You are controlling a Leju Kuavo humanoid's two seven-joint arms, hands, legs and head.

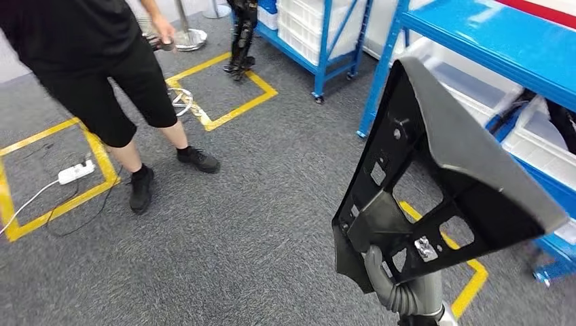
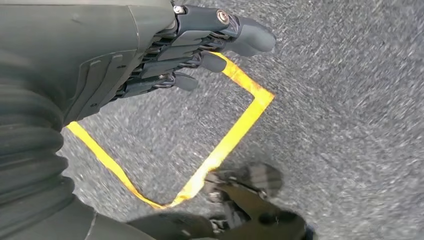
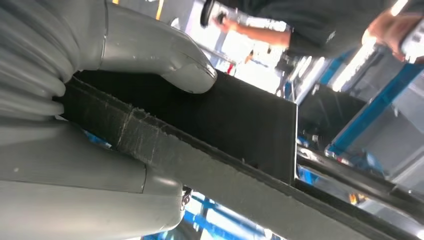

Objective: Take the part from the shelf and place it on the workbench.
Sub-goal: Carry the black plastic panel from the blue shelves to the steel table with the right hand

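The part (image 1: 435, 170), a big black moulded panel with cut-outs, is filling the near right of the head view, standing tilted upright above the right hand (image 1: 390, 278), which is gripping it by its narrow lower end, so it is sitting in the air in front of the robot, off the shelf (image 1: 489, 37) of blue steel and white bins running along the right. Beyond it a person (image 1: 102, 75) in black is standing on the grey carpet beside yellow tape squares (image 1: 224, 92), with a white power strip (image 1: 75, 172) lying near their feet; no workbench is showing here. In the left wrist view the left hand (image 2: 165, 55) is hanging over the carpet and a yellow tape corner (image 2: 235, 130), its fingers open and extended and holding nothing. In the right wrist view the right hand is pinching the panel's edge, the grey thumb (image 3: 165, 55) pressing on the flat black face of the part (image 3: 240, 120) and the other fingers lying under it. The panel is looking stiff and fairly light for its size, though long and top-heavy when held from one end, so it is likely wanting to swing; a hold lower on a ribbed edge or through a cut-out seems the firmest, with the smooth face probably being slippery
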